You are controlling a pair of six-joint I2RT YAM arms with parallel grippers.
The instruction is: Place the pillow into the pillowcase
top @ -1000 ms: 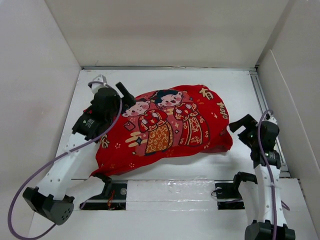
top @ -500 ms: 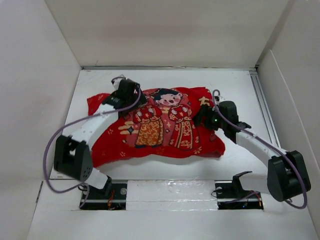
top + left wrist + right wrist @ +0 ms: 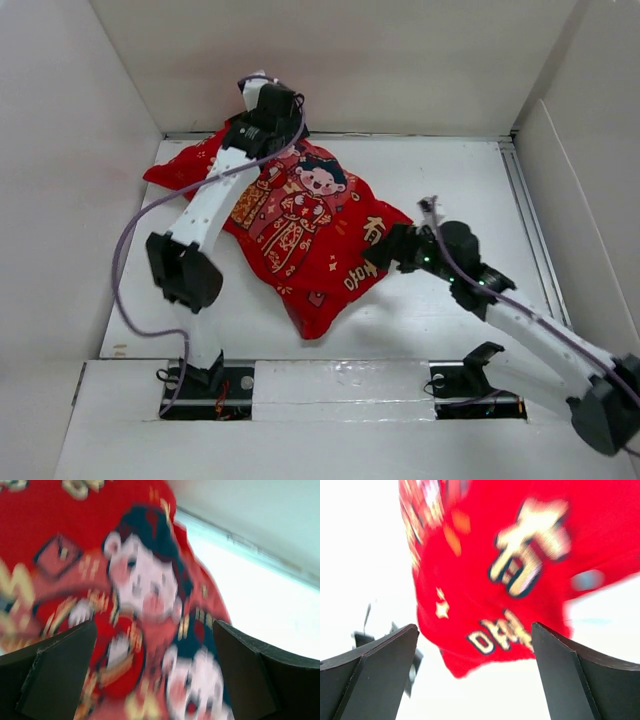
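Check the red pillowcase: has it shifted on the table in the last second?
Yes. The pillowcase has turned and slid toward the back left; its far corner now reaches the back rail, which it lay well short of before.

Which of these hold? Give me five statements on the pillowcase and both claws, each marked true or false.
1. The pillowcase lies askew, one corner pointing toward the arm bases. True.
2. The left claw is shut on the cloth. False: its fingers stand wide apart, gripping nothing.
3. The right claw is at the pillowcase's right edge. True.
4. The pillowcase is plain blue. False: it is red with cartoon figures and gold characters.
5. The right claw is open. True.
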